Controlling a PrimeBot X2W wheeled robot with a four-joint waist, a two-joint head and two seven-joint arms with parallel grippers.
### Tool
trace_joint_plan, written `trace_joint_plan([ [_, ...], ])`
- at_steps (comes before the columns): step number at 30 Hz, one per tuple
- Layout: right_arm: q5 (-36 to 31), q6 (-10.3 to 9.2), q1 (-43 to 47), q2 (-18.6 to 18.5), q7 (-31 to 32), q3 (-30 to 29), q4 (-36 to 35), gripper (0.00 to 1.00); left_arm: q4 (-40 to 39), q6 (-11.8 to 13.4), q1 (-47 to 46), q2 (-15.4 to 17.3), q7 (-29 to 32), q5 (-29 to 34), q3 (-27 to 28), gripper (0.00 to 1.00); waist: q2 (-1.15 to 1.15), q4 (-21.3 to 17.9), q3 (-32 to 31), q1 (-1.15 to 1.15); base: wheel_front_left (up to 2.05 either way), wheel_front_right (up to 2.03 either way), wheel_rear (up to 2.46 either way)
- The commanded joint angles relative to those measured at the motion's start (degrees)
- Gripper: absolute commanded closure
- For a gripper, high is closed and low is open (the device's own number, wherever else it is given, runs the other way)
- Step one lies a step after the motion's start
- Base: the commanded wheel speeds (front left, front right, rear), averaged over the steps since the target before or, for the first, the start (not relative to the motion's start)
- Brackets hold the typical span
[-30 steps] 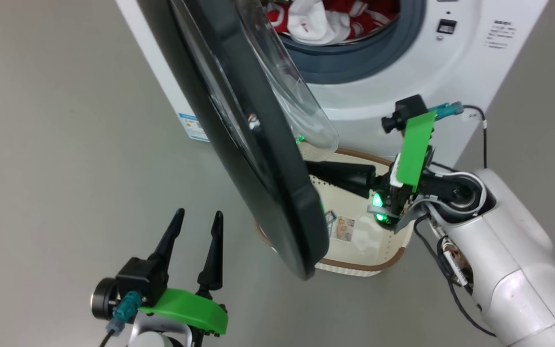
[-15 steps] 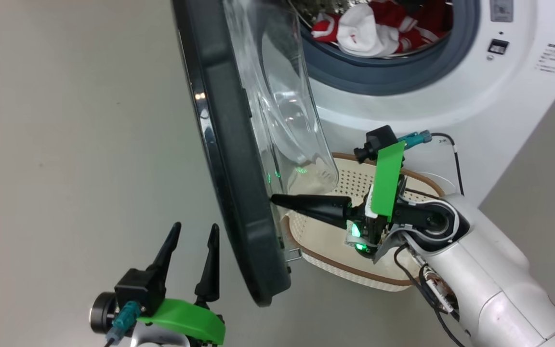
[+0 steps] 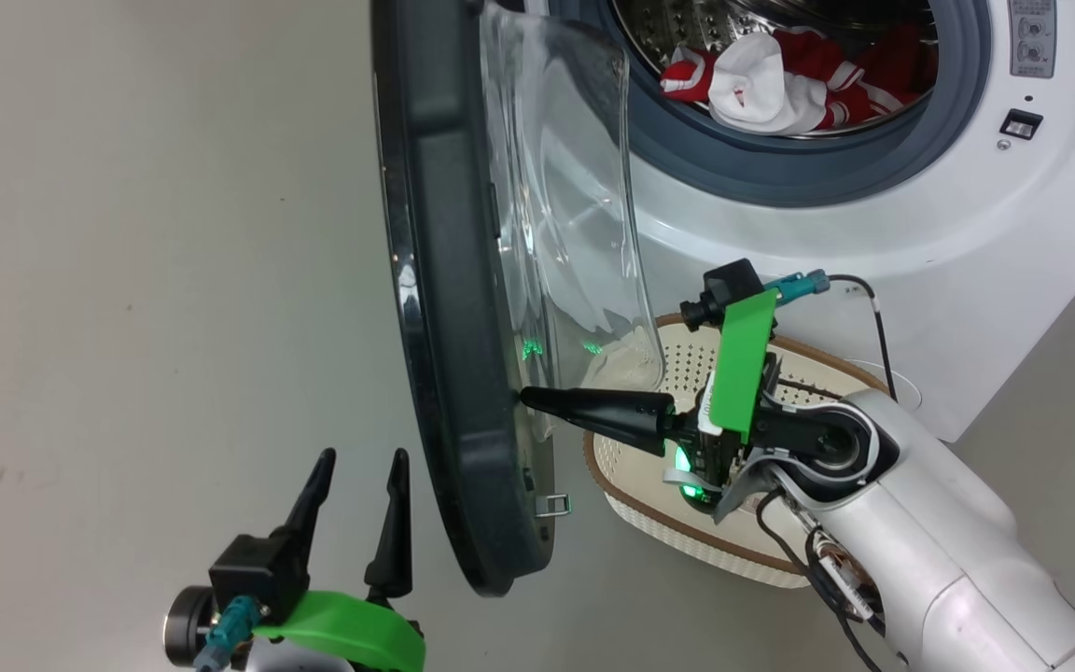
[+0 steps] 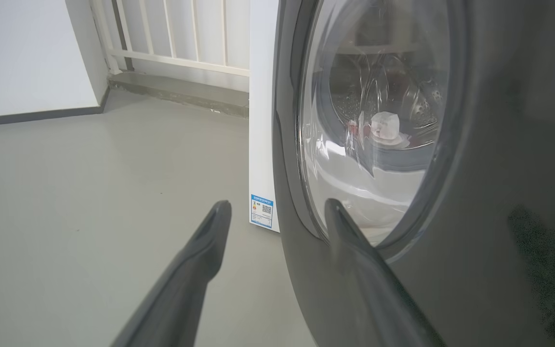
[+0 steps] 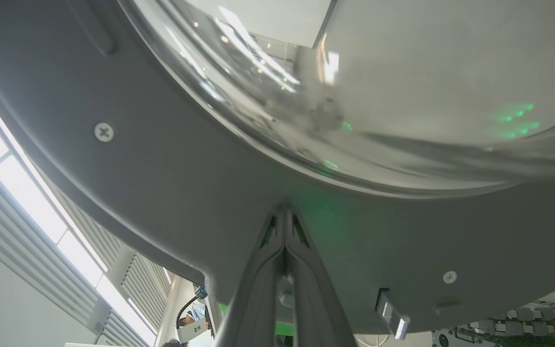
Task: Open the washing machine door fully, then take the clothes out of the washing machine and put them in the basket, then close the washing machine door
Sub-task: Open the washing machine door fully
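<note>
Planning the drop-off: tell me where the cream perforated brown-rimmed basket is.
Head view, lower centre-right: the basket stands on the floor before the white front-loading washing machine, right of its open black-rimmed glass door, partly hidden by the right gripper.

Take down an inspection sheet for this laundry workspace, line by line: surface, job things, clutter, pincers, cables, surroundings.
Surface: bare grey floor, faint scuffs.
Job's things: washing machine door open, edge-on in the head view; clothes lie inside the washing machine; basket on the floor below the drum mouth, no clothes in its visible part.
Clutter: nothing seen.
Grippers: right pincer shut, tips against the door's inner rim; left pincer open, empty, on the door's outer side.
Cables: black cable loops from the right wrist camera; others hang under that forearm.
Surroundings: white wall and white railing beyond the machine.
</note>
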Motion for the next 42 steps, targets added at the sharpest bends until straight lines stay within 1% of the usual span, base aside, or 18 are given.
trace_joint_plan([
  [1, 0.2, 0.22, 1.2, 1.8, -0.4, 0.2, -1.7, 1.0, -1.1, 0.5, -0.3, 0.9, -0.4, -0.4, 2.0, 0.0, 0.0, 0.1, -0.1, 0.0, 0.0, 0.0, 0.0],
  [6, 0.4, 0.22, 4.0, 1.8, -2.1, -1.7, -3.9, 1.0, -1.0, 0.6, 0.0, 0.9, -0.4, -0.7, 2.1, 0.0, 0.0, 0.0, -0.6, 0.0, 0.0, 0.0, 0.0],
  [9, 0.4, 0.22, 6.9, 1.8, -4.5, -4.4, -6.8, 1.0, -0.9, 0.5, 0.1, 0.9, -0.4, -0.9, 2.1, 0.0, 0.0, 0.0, -0.8, 0.0, 0.0, 0.0, 0.0],
  [11, -0.1, 0.22, 9.1, 1.8, -5.8, -6.0, -8.8, 0.55, -0.8, 0.5, 0.2, 0.9, -0.4, -1.0, 2.1, 0.0, 0.0, -0.1, -0.9, 0.0, 0.0, 0.0, 0.0],
  [12, -0.1, 0.22, 10.3, 1.8, -6.3, -6.9, -10.0, 0.38, -0.8, 0.5, 0.2, 0.9, -0.4, -1.1, 2.1, 0.0, 0.0, -0.2, -1.0, 0.0, 0.0, 0.0, 0.0],
  [13, -0.2, 0.22, 11.6, 1.8, -7.0, -7.9, -11.1, 0.0, -0.7, 0.4, 0.3, 0.9, -0.4, -1.1, 2.2, 0.0, 0.0, -0.2, -1.2, 0.0, 0.0, 0.0, 0.0],
  [18, -2.4, 0.22, 17.6, 1.8, -10.9, -12.4, -16.7, 0.0, -0.5, 0.3, 0.5, 0.9, -0.4, -1.2, 2.5, 0.0, 0.0, -0.6, -1.6, 0.0, 0.0, 0.0, 0.0],
  [20, -4.5, 0.22, 19.9, 1.7, -13.1, -14.1, -18.8, 0.0, -0.4, 0.3, 0.5, 0.9, -0.4, -1.2, 2.6, 0.0, 0.0, -0.7, -1.8, 0.0, 0.0, 0.0, 0.0],
  [21, -4.5, 0.22, 19.9, 1.7, -13.1, -14.1, -18.8, 0.0, -0.4, 0.3, 0.5, 0.9, -0.4, -1.2, 2.6, 0.0, 0.0, -0.7, -1.8, 0.0, 0.0, 0.0, 0.0],
  [23, -6.3, 0.22, 22.3, 1.7, -15.3, -15.6, -20.8, 0.0, -0.4, 0.3, 0.6, 0.9, -0.4, -1.3, 2.7, 0.0, 0.0, -0.8, -1.9, 0.0, 0.0, 0.0, 0.0],
  [28, -14.6, 0.22, 27.6, 1.1, -22.9, -18.1, -24.7, 0.0, -0.3, 0.4, 0.7, 0.9, -0.4, -1.5, 2.9, 0.0, 0.0, -0.9, -2.2, 0.0, 0.0, 0.0, 0.0],
  [30, -19.2, 0.22, 28.9, 0.5, -27.5, -18.8, -25.7, 0.0, -0.3, 0.5, 0.7, 0.9, -0.4, -1.6, 2.9, 0.0, 0.0, -1.0, -2.1, 0.0, 0.0, 0.0, 0.0],
  [34, -28.0, 0.22, 30.0, -1.4, -36.1, -17.4, -26.8, 0.0, -0.2, 0.5, 0.8, 0.9, -0.4, -1.7, 3.2, 0.0, 0.0, -1.4, -2.1, 0.0, 0.0, 0.0, 0.0],
  [35, -30.7, 0.22, 30.0, -2.4, -38.2, -16.6, -26.8, 0.0, -0.1, 0.5, 0.8, 0.9, -0.4, -1.7, 3.3, 0.0, 0.0, -1.5, -2.1, 0.0, 0.0, 0.0, 0.0],
  [42, -44.4, 0.22, 27.7, -7.9, -54.2, -11.1, -23.9, 0.0, 0.1, 0.2, 1.1, 0.9, -0.4, -1.2, 4.1, 0.0, 0.0, -2.2, -2.4, 0.0, 0.0, 0.0, 0.0],
])
